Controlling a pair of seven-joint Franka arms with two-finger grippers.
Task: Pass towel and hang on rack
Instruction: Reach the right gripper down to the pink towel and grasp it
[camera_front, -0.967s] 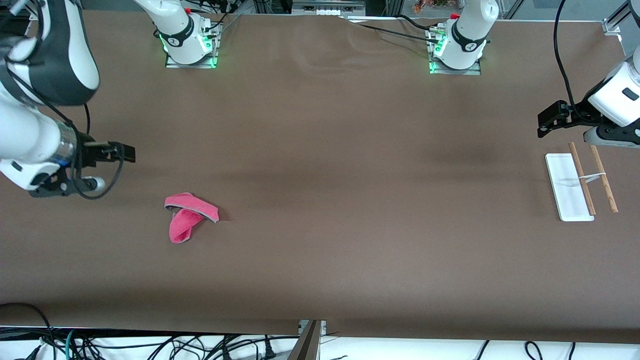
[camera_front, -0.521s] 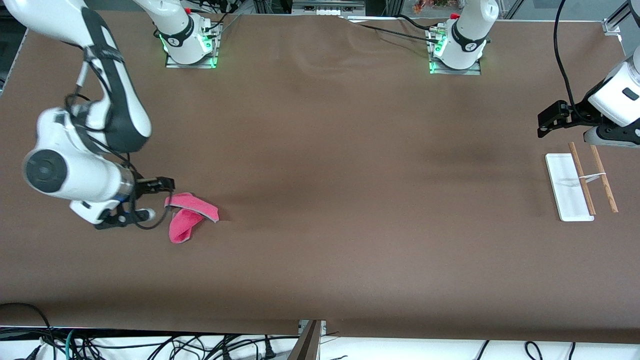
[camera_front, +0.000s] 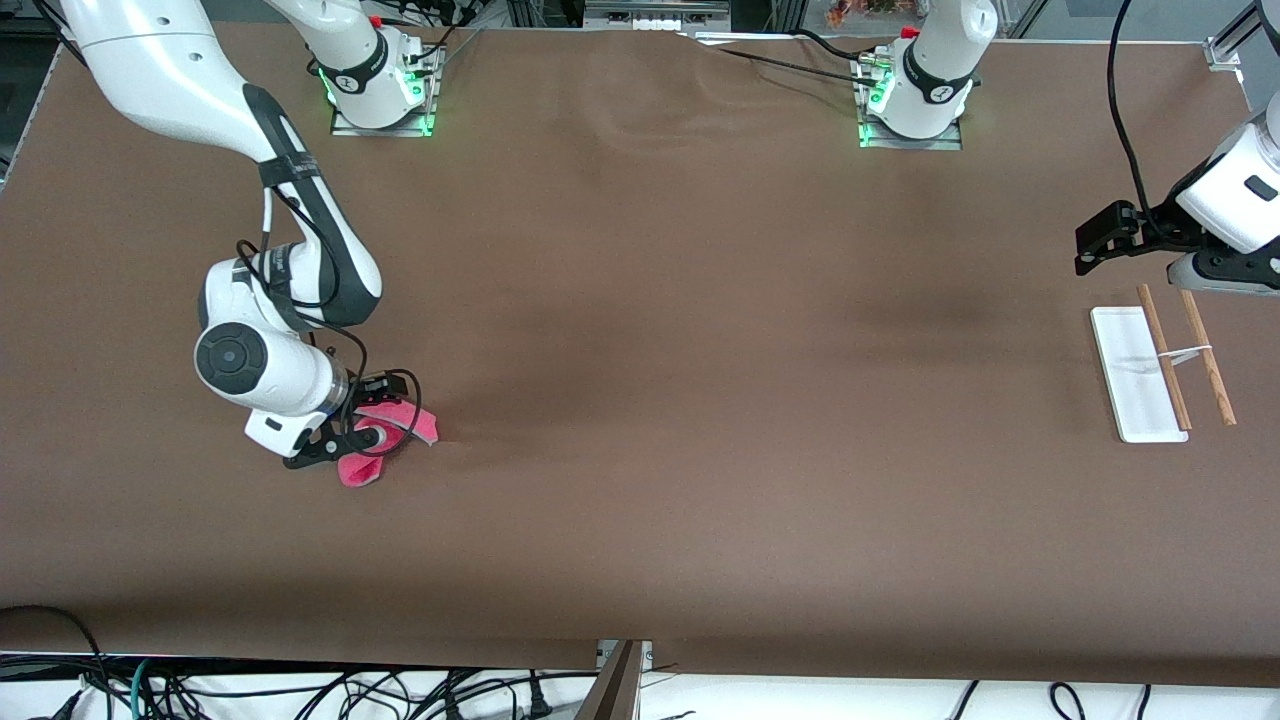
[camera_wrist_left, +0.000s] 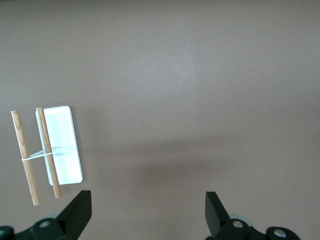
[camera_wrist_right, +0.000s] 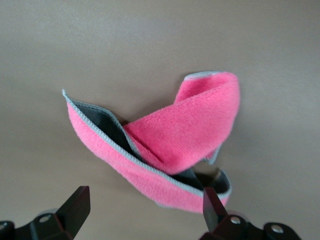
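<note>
Both arms: glossy white shells, dark grey-black bands at joints. Bases on metal plates, green lights glowing. Black cables loop along right arm's wrist; round dark cap on its wrist joint. Left gripper (camera_wrist_left: 147, 215), right gripper (camera_wrist_right: 142, 212): black fingers, small screws at base.

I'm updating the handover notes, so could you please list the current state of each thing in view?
towel: crumpled and folded over itself on the table, not held.
rack: standing at the left arm's end of the table, rods bare.
right gripper: open, over the towel.
left gripper: open, empty, waiting near the rack.
</note>
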